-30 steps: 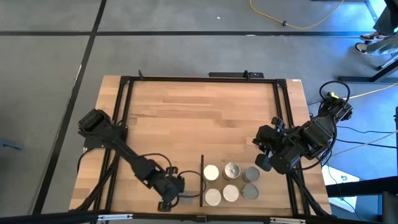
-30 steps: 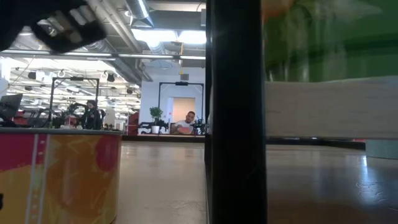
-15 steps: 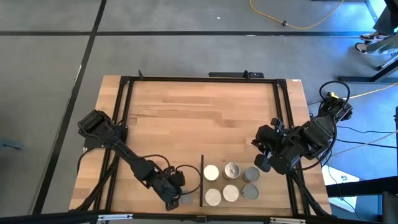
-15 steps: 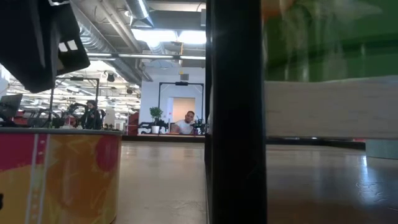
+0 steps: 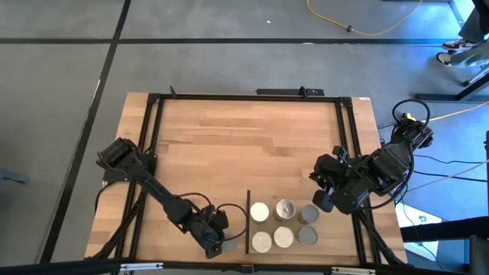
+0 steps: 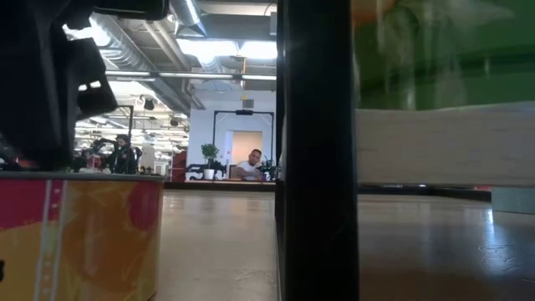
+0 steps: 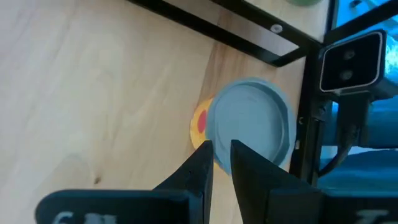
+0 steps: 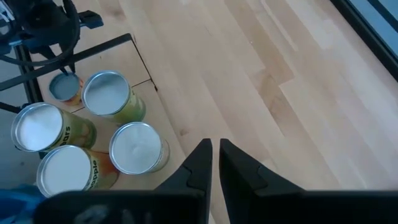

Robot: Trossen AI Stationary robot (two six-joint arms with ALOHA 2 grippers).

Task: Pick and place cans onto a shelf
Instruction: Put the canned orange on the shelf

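Note:
A small can with a grey top and red-and-yellow sides stands upright on the table near its front edge, just left of the shelf's black strip. My left gripper slants down over this can's top, its fingers a narrow gap apart. I cannot tell whether they touch the can. The low view shows the same can with the gripper dark above it. Several cans with white or grey tops stand on the shelf. My right gripper hangs shut and empty above the table, beside those cans.
Black frame rails run round the table, and one rail passes close in front of the red-and-yellow can. Bare wood fills the table's middle and far part. People sit in the room beyond the table.
My left gripper has come down onto the level of the red-and-yellow can's top, shifting a little toward the shelf and rolling about its own axis. The can and the cans on the shelf have stayed where they were.

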